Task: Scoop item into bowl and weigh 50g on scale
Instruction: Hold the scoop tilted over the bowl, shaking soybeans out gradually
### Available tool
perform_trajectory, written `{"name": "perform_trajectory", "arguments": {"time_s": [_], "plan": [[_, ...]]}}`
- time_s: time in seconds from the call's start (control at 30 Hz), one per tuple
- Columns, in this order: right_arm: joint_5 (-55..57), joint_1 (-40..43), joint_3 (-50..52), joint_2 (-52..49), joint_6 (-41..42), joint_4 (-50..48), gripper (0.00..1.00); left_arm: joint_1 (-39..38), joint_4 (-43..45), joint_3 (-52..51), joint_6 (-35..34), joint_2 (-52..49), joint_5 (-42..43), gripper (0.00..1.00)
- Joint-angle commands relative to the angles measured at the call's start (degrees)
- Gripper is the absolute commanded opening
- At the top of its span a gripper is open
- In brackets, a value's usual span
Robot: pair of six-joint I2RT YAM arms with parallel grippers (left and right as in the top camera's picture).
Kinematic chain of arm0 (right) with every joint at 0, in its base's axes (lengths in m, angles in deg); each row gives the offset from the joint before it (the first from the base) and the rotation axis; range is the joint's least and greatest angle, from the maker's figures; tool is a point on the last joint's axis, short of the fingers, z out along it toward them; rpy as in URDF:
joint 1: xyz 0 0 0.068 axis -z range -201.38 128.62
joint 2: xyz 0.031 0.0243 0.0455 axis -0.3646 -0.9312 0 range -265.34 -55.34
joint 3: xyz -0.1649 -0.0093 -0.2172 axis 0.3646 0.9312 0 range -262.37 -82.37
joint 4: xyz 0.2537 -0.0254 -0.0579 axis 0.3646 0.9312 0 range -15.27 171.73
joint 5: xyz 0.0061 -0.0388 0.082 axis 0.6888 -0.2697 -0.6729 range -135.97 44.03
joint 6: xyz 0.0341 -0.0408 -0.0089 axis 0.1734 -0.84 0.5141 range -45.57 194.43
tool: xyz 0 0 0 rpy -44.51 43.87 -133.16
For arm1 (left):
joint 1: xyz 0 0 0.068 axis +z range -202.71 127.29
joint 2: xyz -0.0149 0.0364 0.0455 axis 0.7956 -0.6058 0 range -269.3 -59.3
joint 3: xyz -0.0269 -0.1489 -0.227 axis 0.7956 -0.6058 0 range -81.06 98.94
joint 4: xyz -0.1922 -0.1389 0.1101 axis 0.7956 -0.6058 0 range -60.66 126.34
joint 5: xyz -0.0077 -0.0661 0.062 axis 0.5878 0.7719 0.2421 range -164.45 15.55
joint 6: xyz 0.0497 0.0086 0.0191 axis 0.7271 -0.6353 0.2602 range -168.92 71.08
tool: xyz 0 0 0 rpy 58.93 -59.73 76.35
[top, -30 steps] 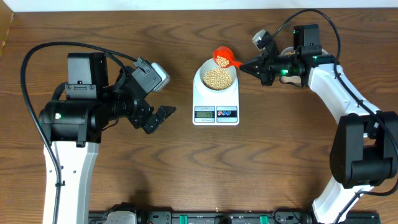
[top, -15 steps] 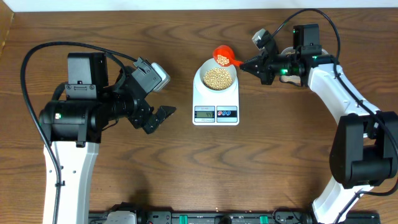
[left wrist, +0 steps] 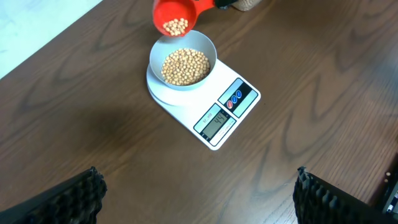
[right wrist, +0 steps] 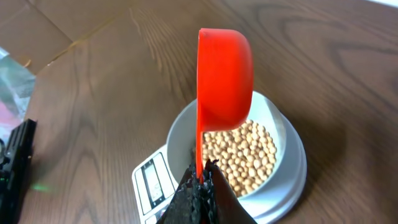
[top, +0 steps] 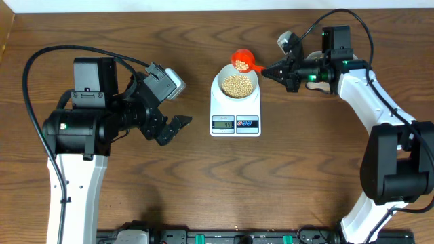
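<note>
The white scale stands mid-table with the pale bowl on it. The bowl holds tan beans. My right gripper is shut on the handle of a red scoop, which hangs over the bowl's far rim with a few beans in it. In the right wrist view the scoop stands on edge above the beans, pinched in the gripper. My left gripper is open and empty, left of the scale, its fingers spread wide.
The table's back edge meets a pale wall just behind the scale. A brown box corner shows at the far left. A pale object sits partly hidden under my right arm.
The right gripper and red scoop have hardly moved. The left arm, bowl and scale have not moved.
</note>
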Motion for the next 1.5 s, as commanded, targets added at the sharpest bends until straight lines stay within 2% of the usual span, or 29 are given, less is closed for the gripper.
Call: {"name": "perform_trajectory", "arguments": {"time_s": [0.0, 0.07, 0.2, 0.3, 0.4, 0.5, 0.6, 0.7, 0.8, 0.9, 1.0, 1.1, 1.2, 1.3, 1.4, 1.47], "plan": [[-2.6, 0.44, 0.15, -0.02, -0.83, -0.13, 0.01, 0.24, 0.02, 1.01, -0.09, 0.04, 0.94, 0.98], [4.46, -0.15, 0.15, -0.02, -1.03, 0.61, 0.01, 0.24, 0.02, 1.01, -0.09, 0.04, 0.94, 0.98], [-1.55, 0.0, 0.15, 0.02, -1.07, -0.57, 0.01, 0.24, 0.02, 1.01, -0.09, 0.04, 0.94, 0.98], [3.78, -0.37, 0.15, 0.0, -1.03, 0.2, 0.01, 0.24, 0.02, 1.01, -0.09, 0.04, 0.94, 0.98], [-2.34, -0.26, 0.15, 0.07, -1.07, -0.79, 0.01, 0.24, 0.02, 1.01, -0.09, 0.04, 0.94, 0.98], [2.47, -0.46, 0.15, 0.0, -1.03, -0.24, 0.01, 0.24, 0.02, 1.01, -0.09, 0.04, 0.94, 0.99], [-2.45, -0.02, 0.15, 0.07, -1.07, -0.9, 0.01, 0.24, 0.02, 1.01, -0.09, 0.04, 0.94, 0.98], [1.81, -0.2, 0.15, -0.11, -1.01, -0.33, 0.01, 0.24, 0.02, 1.01, -0.09, 0.04, 0.94, 0.98], [-5.75, 0.13, 0.13, 0.22, -1.03, -1.81, 0.01, 0.24, 0.02, 1.01, -0.09, 0.04, 0.92, 0.98], [3.61, -0.33, 0.15, 0.09, -1.05, -0.17, 0.01, 0.24, 0.02, 1.01, -0.09, 0.04, 0.92, 0.98], [-2.54, -0.02, 0.15, 0.42, -1.07, -0.96, 0.01, 0.24, 0.02, 1.01, -0.09, 0.04, 0.94, 0.98], [5.27, -0.68, 0.15, 0.17, -2.58, 0.37, 0.01, 0.24, 0.02, 1.01, -0.09, 0.04, 0.94, 0.98], [-2.99, -0.31, 0.15, 0.85, -2.56, -0.39, 0.01, 0.24, 0.02, 1.01, -0.09, 0.04, 0.92, 0.98], [4.59, -0.72, 0.15, 0.85, -2.54, 0.74, 0.01, 0.24, 0.02, 1.01, -0.09, 0.04, 0.94, 0.99], [0.02, -0.5, 0.15, 1.27, -2.56, 0.22, 0.01, 0.24, 0.02, 1.01, -0.09, 0.04, 0.94, 0.98], [4.17, -0.83, 0.15, 1.25, -2.58, 0.46, 0.01, 0.24, 0.02, 1.01, -0.09, 0.04, 0.94, 0.98]]}}
